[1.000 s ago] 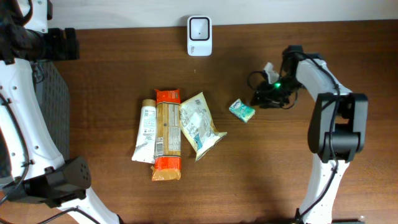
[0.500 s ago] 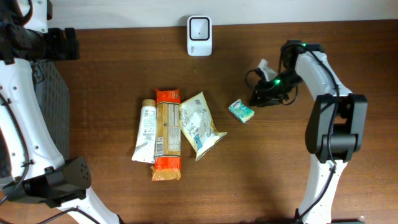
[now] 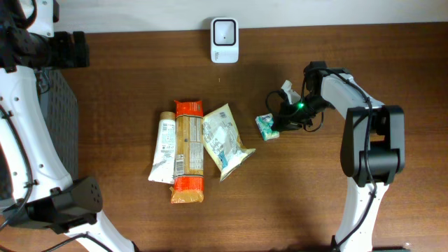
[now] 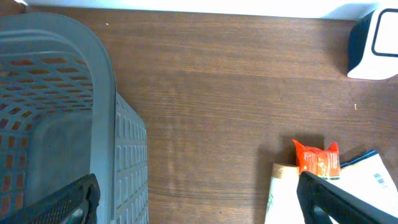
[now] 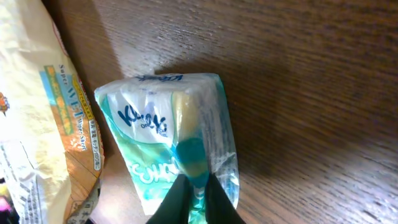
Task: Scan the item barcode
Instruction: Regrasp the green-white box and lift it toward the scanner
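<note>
Standing at the left edge of the worktop [image 3: 126, 77] is a grey perforated basket [image 4: 62, 124]; from the left wrist camera only its own slotted walls and floor show inside. Three packs lie side by side in the middle of the wood: a pale tube [image 3: 166, 147], an orange packet [image 3: 187, 150] touching it, and a yellowish snack bag [image 3: 224, 140] leaning against the packet's right side. The barcode scanner [image 3: 225, 31], white with a dark window, sits at the far edge by the pale wall.

The tissue pack [image 3: 266, 126], teal and white, lies on the wood just right of the snack bag with a narrow strip of bare wood between them, well apart from the scanner. Wide bare wood lies along the front, to the right of the pack, and between the pack and the scanner.

The right arm [image 3: 371, 140] rises from the front right, reaches back, then bends left with its wrist low. The right gripper [image 5: 194, 193] is pinched tight on the tissue pack's wrapper at the pack's right end, its dark fingertips meeting over the plastic. The left arm [image 3: 21, 112] runs up the left side, and the left gripper [image 4: 198, 180] hangs over the basket's rim and bare wood with its fingers [image 4: 81, 199] spread wide, holding nothing.
</note>
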{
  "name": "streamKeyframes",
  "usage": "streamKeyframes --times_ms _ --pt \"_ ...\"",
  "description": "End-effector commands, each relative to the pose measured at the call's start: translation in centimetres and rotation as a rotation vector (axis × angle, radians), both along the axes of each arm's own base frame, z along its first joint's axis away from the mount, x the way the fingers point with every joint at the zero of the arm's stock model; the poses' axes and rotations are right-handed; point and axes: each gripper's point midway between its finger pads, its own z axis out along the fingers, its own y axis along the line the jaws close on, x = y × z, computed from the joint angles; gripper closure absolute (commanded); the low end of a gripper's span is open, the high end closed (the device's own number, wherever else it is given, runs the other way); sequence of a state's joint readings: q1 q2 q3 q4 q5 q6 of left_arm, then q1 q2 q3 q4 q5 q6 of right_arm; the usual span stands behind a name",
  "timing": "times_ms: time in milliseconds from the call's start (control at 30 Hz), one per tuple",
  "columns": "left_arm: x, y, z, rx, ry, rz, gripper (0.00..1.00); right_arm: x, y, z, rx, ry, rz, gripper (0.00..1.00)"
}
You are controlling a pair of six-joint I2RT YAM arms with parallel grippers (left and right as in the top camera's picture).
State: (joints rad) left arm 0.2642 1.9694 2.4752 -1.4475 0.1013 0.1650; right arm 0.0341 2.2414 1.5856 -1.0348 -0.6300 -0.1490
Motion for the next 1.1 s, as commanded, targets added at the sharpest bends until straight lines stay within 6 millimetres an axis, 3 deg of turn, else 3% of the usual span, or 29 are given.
streamKeyframes --times_ms 0,33,133,167,233,333,433,500,567,767,933,1067 --pt "0.0 -0.1 0.3 0.006 -0.008 -0.017 0.01 -2.1 -1.2 -3.0 -0.095 0.084 0.015 0.75" --pt "0.0 -0.1 0.3 0.006 -0.008 -0.017 0.01 -2.3 -1.1 -2.9 -0.095 0.091 0.020 0.69" --pt "0.0 -0.1 0.3 0.006 -0.008 -0.017 0.01 -2.8 -0.3 -3.1 -0.098 0.100 0.043 0.69" --pt "0.0 -0.1 0.3 0.006 -0.008 -0.017 0.01 -3.1 -0.3 -3.4 -0.113 0.103 0.051 0.71" --pt "0.0 -0.1 0.3 0.006 -0.008 -0.017 0.01 -3.5 -0.4 -3.8 -0.142 0.129 0.032 0.94" --pt "0.0 -0.1 0.3 0.006 -0.008 -0.017 0.01 -3.3 0.2 -2.7 -0.085 0.138 0.003 0.96" --pt "0.0 -0.1 0.3 0.006 -0.008 -0.017 0.01 -2.7 1.9 2.6 0.113 0.066 0.034 0.96" --pt "0.0 -0.1 0.3 0.006 -0.008 -0.017 0.01 -2.0 3.2 10.3 0.370 -0.058 0.048 0.96" --pt "0.0 -0.1 0.3 0.006 -0.008 -0.017 0.01 -1.6 3.0 15.0 0.511 -0.142 0.021 0.96" --pt "0.0 -0.1 0.3 0.006 -0.008 -0.017 0.01 -0.4 0.8 25.3 0.907 -0.298 -0.131 0.96" --pt "0.0 -0.1 0.3 0.006 -0.008 -0.017 0.01 -1.2 0.7 28.5 0.912 -0.309 -0.136 0.96" --pt "0.0 -0.1 0.3 0.006 -0.008 -0.017 0.01 -2.9 0.9 34.0 0.907 -0.384 -0.099 0.96"
